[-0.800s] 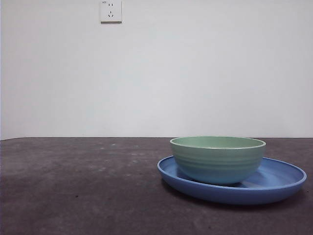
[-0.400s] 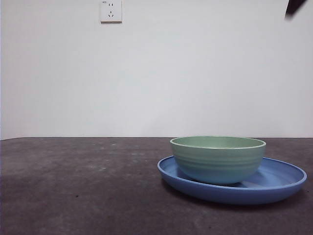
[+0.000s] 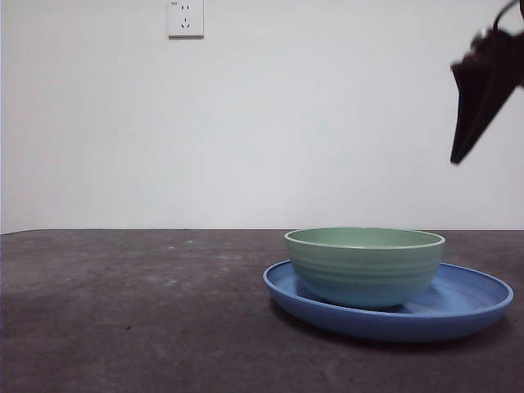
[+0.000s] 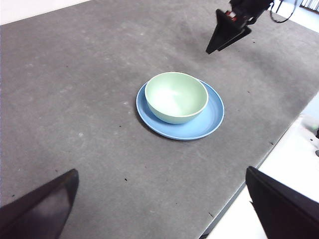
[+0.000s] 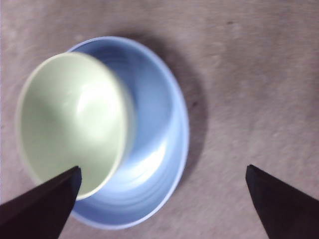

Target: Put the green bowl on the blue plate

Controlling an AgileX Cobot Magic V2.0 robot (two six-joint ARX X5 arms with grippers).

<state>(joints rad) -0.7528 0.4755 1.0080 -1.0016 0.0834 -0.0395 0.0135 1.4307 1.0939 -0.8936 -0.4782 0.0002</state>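
The green bowl (image 3: pixel 364 266) is seen standing upright on the blue plate (image 3: pixel 479 299), off-centre toward one side of it, so the placing called for is judged to be done; yet the right arm is still being lowered, open, toward the dishes. The plate lies on the gray desk (image 3: pixel 123 311), nearer to the desk's white-bordered edge than to its middle, as the left wrist view shows.

The right end effector (image 5: pixel 162 199) is coming down above the plate and bowl, its jaws spread wide and grasping nothing. The left end effector (image 4: pixel 162 204) is held high and well apart from the dishes, likewise released and empty.

The bowl's ridged side and its seat on the plate are shown only in the front view, along with a wall socket (image 3: pixel 186 18). The bowl's empty inside is given only by the wrist views.
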